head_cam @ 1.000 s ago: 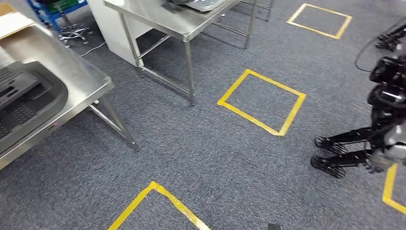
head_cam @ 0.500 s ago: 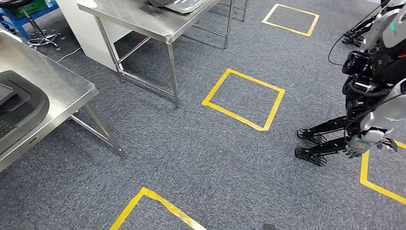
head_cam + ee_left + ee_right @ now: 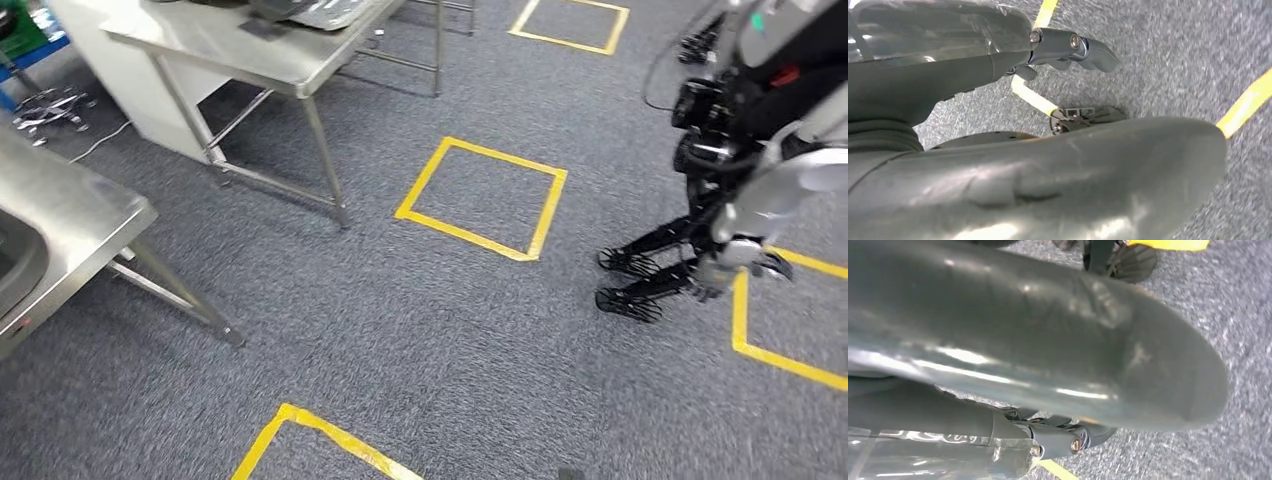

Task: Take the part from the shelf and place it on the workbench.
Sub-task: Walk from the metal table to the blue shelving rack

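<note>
In the head view a steel workbench (image 3: 70, 215) stands at the left, with a sliver of a dark moulded part (image 3: 15, 268) on it at the picture's edge. My left hand (image 3: 1038, 160) hangs over grey carpet, its thick thumb large in front and its fingers (image 3: 1068, 44) stretched out, holding nothing. My right hand (image 3: 1038, 350) hangs the same way above the carpet, with its fingers (image 3: 1068, 437) straight and nothing in it. Only a sliver of a blue shelf is in sight, in the head view's top left corner.
Another silver and black humanoid robot (image 3: 745, 120) stands at the right, its feet (image 3: 635, 285) on the carpet. A second steel table (image 3: 255, 55) and a white cabinet (image 3: 120, 75) are at the back left. Yellow tape squares (image 3: 480, 195) mark the grey floor.
The camera has swung to the right: the whole scene has slid left. The workbench with the dark part has nearly left the picture and the other robot has come further in.
</note>
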Robot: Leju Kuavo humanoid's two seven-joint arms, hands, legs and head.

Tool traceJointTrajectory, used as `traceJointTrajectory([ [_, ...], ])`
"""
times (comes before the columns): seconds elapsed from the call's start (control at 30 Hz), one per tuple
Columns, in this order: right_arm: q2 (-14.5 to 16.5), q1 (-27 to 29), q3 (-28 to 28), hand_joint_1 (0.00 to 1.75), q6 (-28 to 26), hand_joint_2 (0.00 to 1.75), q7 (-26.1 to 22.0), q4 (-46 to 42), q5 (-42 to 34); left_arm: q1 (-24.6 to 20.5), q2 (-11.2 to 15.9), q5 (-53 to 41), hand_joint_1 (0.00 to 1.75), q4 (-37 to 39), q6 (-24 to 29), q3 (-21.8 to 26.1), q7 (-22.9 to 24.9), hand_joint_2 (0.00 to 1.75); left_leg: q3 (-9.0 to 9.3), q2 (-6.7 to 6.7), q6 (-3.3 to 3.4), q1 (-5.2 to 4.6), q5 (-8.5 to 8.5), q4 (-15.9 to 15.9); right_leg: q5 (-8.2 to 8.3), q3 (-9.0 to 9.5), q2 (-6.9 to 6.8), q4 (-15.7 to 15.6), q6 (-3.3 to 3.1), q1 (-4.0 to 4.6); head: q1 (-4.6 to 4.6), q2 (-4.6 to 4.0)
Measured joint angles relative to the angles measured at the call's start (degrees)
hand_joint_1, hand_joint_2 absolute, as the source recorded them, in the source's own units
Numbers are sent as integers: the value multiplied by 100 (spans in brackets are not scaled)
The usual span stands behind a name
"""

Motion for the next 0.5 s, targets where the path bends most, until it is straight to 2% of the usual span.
traceJointTrajectory([
  [0.03,-1,-3,1,0,0,0,0,1,-1,10,1,0,0,1,-1,0,-1,0,-191,-40,1,-2,-180,403,-2,-2,39,2,-17,11,-27,0],
  [0.07,-1,-2,3,0,0,0,0,1,-2,23,1,1,0,1,-1,0,-1,0,-356,-56,6,-4,-285,733,-5,0,86,4,-26,23,-44,0],
  [0.1,0,1,5,0,0,0,0,1,-3,33,2,1,0,1,-1,-1,0,0,-444,-64,17,-8,-279,884,-7,4,136,7,-30,32,-54,0],
  [0.13,1,4,9,0,0,0,0,1,-3,39,2,1,0,1,-1,-1,0,0,-428,-71,36,-13,-158,804,-8,12,191,10,-31,37,-61,0],
  [0.2,2,4,15,0,0,0,0,1,-3,42,8,1,0,1,-1,-2,0,0,-142,-161,87,-20,283,93,-17,32,297,21,-18,37,-81,0],
  [0.23,2,-1,17,0,0,0,0,1,-3,42,12,1,0,1,-2,-1,0,0,6,-249,106,-20,454,-289,-28,32,342,41,-1,45,-94,0],
  [0.27,3,-4,20,0,0,0,0,1,-4,41,16,1,0,1,-2,-1,-1,0,102,-319,119,-20,556,-553,-36,23,384,55,22,47,-102,0],
  [0.3,3,-4,22,0,0,0,0,1,-4,40,19,1,0,1,-3,0,-1,0,137,-365,130,-25,584,-678,-39,8,420,65,50,45,-106,0],
  [0.37,2,2,24,0,-1,0,0,1,-4,39,19,0,0,1,-3,-1,-2,0,140,-320,172,-39,596,-716,-29,-13,482,56,117,28,-104,0],
  [0.43,3,11,26,0,-3,0,0,1,-3,32,20,0,0,1,-3,-2,-3,0,158,-234,252,-35,637,-771,-121,-63,367,183,174,15,-85,0],
  [0.5,5,-2,28,0,-4,0,0,1,-3,27,21,1,0,1,-3,-1,-5,0,168,-131,307,-31,660,-811,-439,-301,166,718,219,6,-24,0],
])
